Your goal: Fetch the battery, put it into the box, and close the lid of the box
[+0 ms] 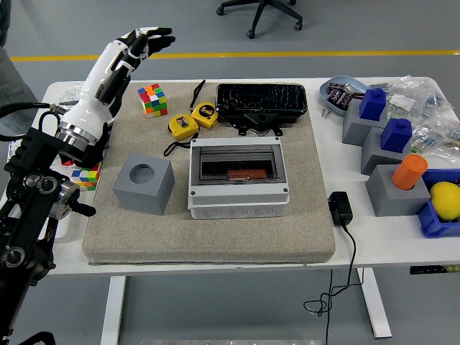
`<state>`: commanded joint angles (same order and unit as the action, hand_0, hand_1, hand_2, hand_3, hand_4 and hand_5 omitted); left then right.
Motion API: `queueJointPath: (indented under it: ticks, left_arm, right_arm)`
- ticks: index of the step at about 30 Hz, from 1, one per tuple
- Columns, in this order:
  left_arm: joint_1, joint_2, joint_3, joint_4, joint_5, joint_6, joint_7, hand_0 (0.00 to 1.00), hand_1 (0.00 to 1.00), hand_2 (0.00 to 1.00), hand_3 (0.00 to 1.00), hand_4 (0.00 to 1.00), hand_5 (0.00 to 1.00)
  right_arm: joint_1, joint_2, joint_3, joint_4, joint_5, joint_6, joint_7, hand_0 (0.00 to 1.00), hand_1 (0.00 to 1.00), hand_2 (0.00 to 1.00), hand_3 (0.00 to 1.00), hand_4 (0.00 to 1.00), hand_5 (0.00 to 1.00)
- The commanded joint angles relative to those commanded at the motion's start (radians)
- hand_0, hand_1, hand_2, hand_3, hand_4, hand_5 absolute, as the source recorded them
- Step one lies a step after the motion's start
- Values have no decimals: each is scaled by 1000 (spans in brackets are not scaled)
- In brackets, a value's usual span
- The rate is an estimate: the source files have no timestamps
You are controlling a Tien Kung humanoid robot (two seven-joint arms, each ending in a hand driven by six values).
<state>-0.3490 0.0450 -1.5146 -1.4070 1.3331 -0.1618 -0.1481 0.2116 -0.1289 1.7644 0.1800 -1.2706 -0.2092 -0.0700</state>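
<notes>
Left hand [147, 39] hanging raised at about 10 o'clock, past the table's far left corner, fingers spread and loose, gripping nothing. White forearm sloping down toward the left edge and joining the black arm at 8 o'clock. Right arm not showing anywhere.

Grey box [238, 180] sitting at the middle of the beige mat [215, 237], its smoked see-through lid [237, 164] lying down flat over the opening. Reddish-brown battery [246, 175] showing through the lid, lying inside the box toward its middle. No readable print showing on box or battery.

Grey cube with a round hole [144, 184] resting just beside the box at 9 o'clock. Two yellow tape measures [194, 121] lying at 11 o'clock from the box, label lettering too small for reading. Black tray [261, 103] lying at 12 o'clock, near the box's far edge. Colourful puzzle cube [152, 99] sitting at the mat's far left corner; second puzzle cube [85, 177] lying off the mat at 9 o'clock, partly hidden by the arm.

Black power adapter [339, 208] resting at 3 o'clock beside the mat, cable trailing over the table's near edge. Grey blocks topped with blue pieces [381, 122] and an orange cylinder [409, 172] standing at 2 to 3 o'clock, with a yellow fruit [445, 199] in a blue bin at the right edge. Light blue dish [336, 95] of small parts lying at 1 o'clock.
</notes>
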Motion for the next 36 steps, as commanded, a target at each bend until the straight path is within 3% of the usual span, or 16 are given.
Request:
queueJointPath:
  ticks: [4, 5, 6, 11, 12, 17, 29, 35, 36]
  left_arm:
    - [38, 31, -107, 70, -129, -19, 14, 850, 908, 878, 899, 998, 998]
    - [45, 36, -121, 84, -130, -26, 19, 850, 908, 878, 899, 998, 998]
    - [48, 39, -127, 90, -129, -29, 21, 910, 954, 939, 961, 998, 998]
    - [93, 62, -152, 144, -89, -59, 30, 910, 954, 939, 961, 998, 998]
    - [98, 62, -153, 155, -72, -61, 30, 972, 989, 964, 984, 998, 998]
    - [133, 63, -146, 196, -15, -70, 35, 972, 989, 964, 984, 998, 998]
    - [186, 53, -175, 207, 25, -76, 27, 982, 987, 955, 962, 998, 998]
    - [203, 37, -188, 188, 7, -54, 16, 962, 968, 932, 938, 998, 998]
    - [204, 33, -190, 186, 4, -49, 13, 884, 911, 866, 879, 998, 998]
  right_arm:
    - [-1, 1, 0, 0, -3, 1, -1, 940, 890, 817, 840, 998, 998]
    - [-1, 1, 1, 0, -3, 1, -1, 940, 890, 817, 840, 998, 998]
    - [-1, 1, 1, 0, -4, 0, -1, 939, 891, 817, 840, 998, 998]
    - [-4, 3, -8, 0, 2, 0, 2, 939, 891, 817, 840, 998, 998]
    - [-5, 3, -8, 0, -1, 1, 1, 939, 888, 817, 839, 998, 998]
    - [-10, 7, -3, 0, -9, 0, 2, 939, 888, 817, 839, 998, 998]
    - [-31, 19, 28, 0, -26, 0, 7, 938, 888, 818, 839, 998, 998]
    - [-46, 28, 43, 0, -42, 0, 9, 937, 888, 819, 839, 998, 998]
    - [-50, 30, 49, 0, -50, 0, 8, 937, 887, 819, 841, 998, 998]
